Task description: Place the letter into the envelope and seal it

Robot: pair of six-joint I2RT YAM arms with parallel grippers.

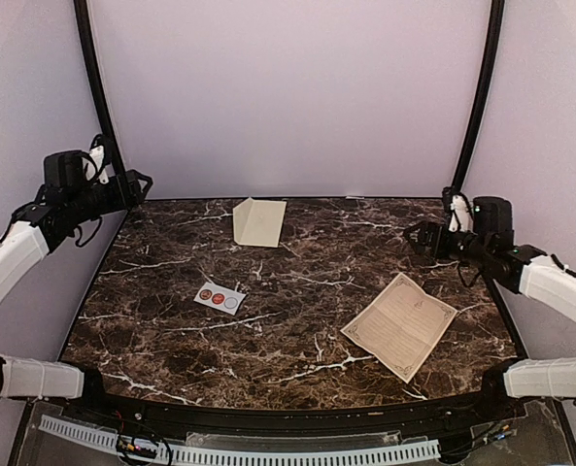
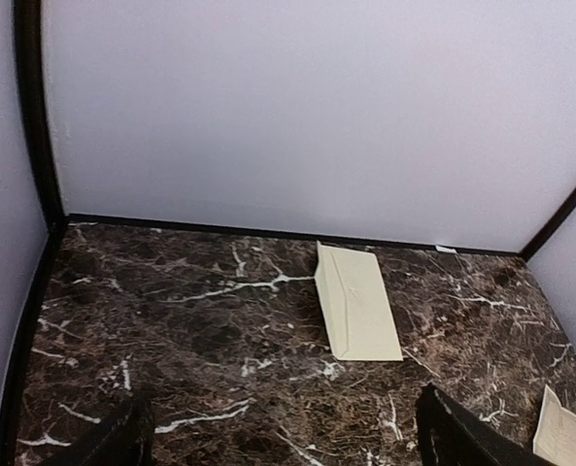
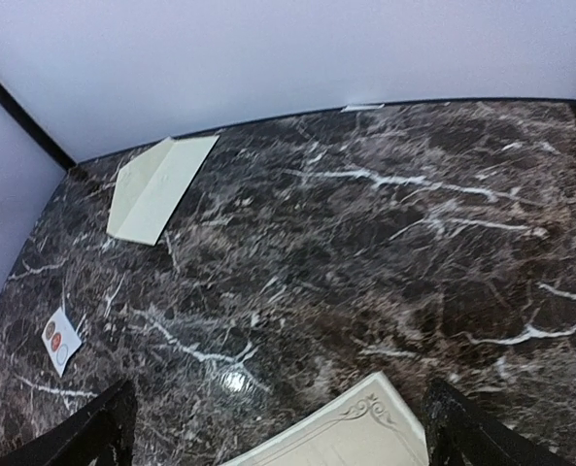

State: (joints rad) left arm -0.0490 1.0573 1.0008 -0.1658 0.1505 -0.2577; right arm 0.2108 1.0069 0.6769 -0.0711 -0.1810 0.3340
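Letter, a tan rectangular paper sheet with a thin dark ornamental border and faint lines of text [image 1: 401, 325], lies flat on the dark brown marble-patterned counter [image 1: 297, 291]. It is in the front right part, turned diagonally, well apart from both tools.

At the far left, the left tool [image 1: 137, 184] hangs in the air over the left edge of the counter. Its 2 black fingers stand wide apart and they grip nothing. Toward the front and a little left of the middle lies a small white card with 3 round spots [image 1: 219, 297], 2 reddish and 1 pale. Behind it, near the back wall and about in the middle, lies the plain cream paper envelope [image 1: 259, 222]; its flap seems folded out on the left long side.

At the right, the right tool [image 1: 419, 238] hangs above the counter, behind the letter, also spread wide with nothing between the fingers. In the right wrist view 1 corner of the letter shows low between these fingers.
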